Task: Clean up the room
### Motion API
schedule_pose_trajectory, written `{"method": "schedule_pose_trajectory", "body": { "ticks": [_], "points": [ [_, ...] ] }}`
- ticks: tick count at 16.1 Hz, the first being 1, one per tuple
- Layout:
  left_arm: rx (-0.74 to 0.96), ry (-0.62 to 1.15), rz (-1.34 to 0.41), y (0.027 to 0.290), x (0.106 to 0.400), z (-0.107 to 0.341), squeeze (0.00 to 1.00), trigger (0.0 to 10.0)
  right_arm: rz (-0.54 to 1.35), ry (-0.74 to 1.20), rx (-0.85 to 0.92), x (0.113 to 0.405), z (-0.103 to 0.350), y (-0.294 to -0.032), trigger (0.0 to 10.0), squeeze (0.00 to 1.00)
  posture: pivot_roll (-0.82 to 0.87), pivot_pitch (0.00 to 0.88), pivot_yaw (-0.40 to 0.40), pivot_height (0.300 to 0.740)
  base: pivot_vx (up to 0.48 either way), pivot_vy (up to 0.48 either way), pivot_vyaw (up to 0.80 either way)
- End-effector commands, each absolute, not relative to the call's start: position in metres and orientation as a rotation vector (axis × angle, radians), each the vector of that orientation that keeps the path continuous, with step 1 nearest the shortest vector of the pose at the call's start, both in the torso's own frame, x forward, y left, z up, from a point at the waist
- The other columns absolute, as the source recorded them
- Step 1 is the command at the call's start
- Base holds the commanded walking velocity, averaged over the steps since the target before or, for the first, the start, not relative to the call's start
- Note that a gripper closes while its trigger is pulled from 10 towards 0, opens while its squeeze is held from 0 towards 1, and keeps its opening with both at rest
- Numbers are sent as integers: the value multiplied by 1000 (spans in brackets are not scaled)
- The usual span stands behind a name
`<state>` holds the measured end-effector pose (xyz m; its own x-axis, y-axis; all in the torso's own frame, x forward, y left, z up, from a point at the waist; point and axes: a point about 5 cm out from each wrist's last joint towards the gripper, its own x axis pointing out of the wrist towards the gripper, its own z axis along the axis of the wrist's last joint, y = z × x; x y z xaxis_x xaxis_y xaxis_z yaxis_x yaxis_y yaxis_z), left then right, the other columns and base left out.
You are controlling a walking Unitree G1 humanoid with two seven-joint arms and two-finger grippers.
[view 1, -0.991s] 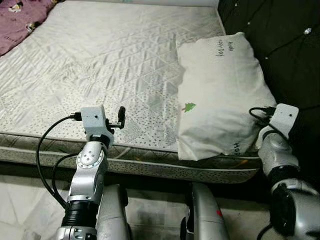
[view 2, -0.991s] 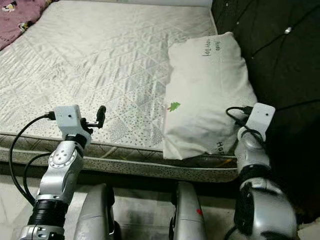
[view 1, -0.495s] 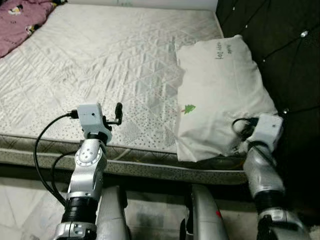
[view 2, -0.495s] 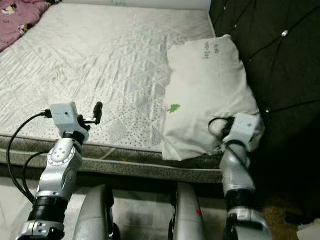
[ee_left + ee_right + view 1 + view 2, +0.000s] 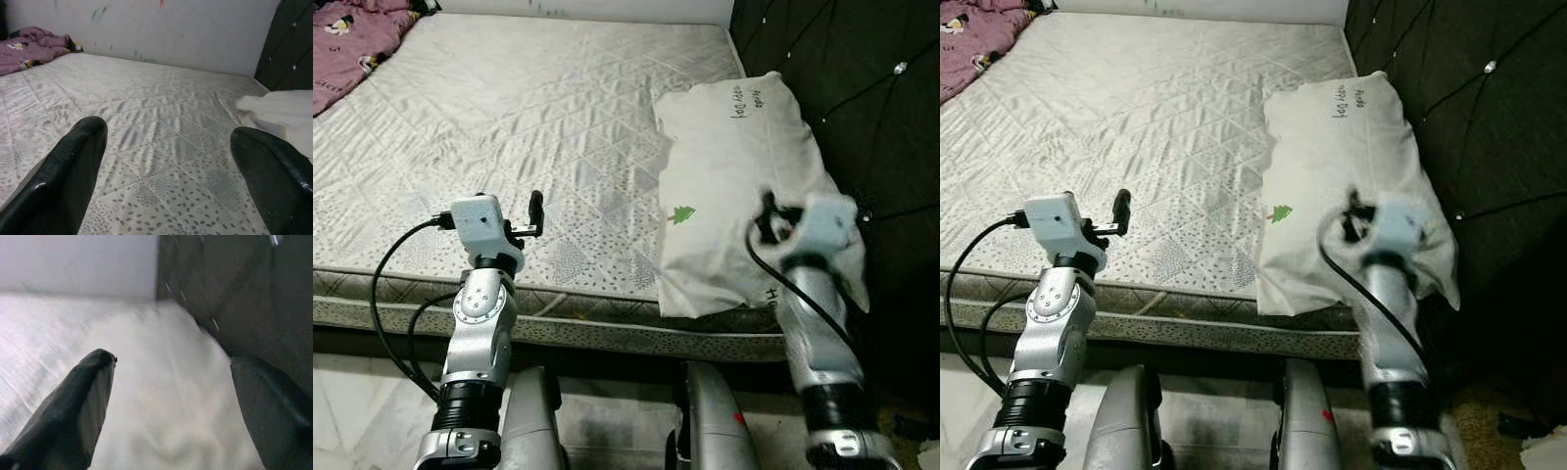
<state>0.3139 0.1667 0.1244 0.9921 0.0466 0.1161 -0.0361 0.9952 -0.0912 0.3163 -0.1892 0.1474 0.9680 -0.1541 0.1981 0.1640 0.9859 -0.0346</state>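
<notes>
A: Right end effector [image 5: 171, 406] is over the near end of the pillow [image 5: 744, 176], fingers spread wide, nothing between them. The right arm is blurred in the head views.

B: Left end effector [image 5: 171, 166]?

A: Held well above the mattress near its front edge, fingers also spread apart, empty. Its wrist camera looks along the bed toward the wall [image 5: 171, 29].

B: Go through the scene, biggest first.

A: Mattress [image 5: 529, 127], pale with a quilted diamond pattern, dotted print toward the near edge. It takes up most of the head views. To the robot's right stands a dark tufted headboard [image 5: 862, 88] with small shiny buttons.

B: And the pillow?

A: White, lying on the right side of the mattress against the headboard, its near end hanging slightly over the front edge. A small green tree mark [image 5: 682, 214] shows on it, and some handwriting [image 5: 747, 101] near its far end, too small to read.

B: Anything else?

A: A purple garment or blanket [image 5: 352, 39], crumpled at the far left corner of the bed, well apart from the pillow.
</notes>
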Motion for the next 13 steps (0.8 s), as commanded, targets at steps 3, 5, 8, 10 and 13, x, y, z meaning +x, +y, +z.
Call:
{"method": "schedule_pose_trajectory", "body": {
  "ticks": [3,5,8,10,13],
  "points": [
    [-83,-159,36,165,313,132,0,10000,-75,-242,0,317,157,-166,10000,1000,-18,0,9,582,0,0,0],
    [-93,-155,16,159,314,133,0,10000,-16,-220,20,319,152,-152,10000,1000,-6,0,-4,582,0,0,0],
    [-97,-157,27,160,309,132,0,10000,60,-220,38,323,155,-141,10000,0,13,0,-19,582,0,0,0],
    [-92,-150,27,159,305,129,0,10000,80,-229,38,323,157,-138,10000,0,17,0,-27,582,0,0,0],
    [-98,-149,33,159,305,129,0,10000,114,-246,59,323,160,-133,10000,0,8,0,-26,605,0,0,0]
  ]
}}
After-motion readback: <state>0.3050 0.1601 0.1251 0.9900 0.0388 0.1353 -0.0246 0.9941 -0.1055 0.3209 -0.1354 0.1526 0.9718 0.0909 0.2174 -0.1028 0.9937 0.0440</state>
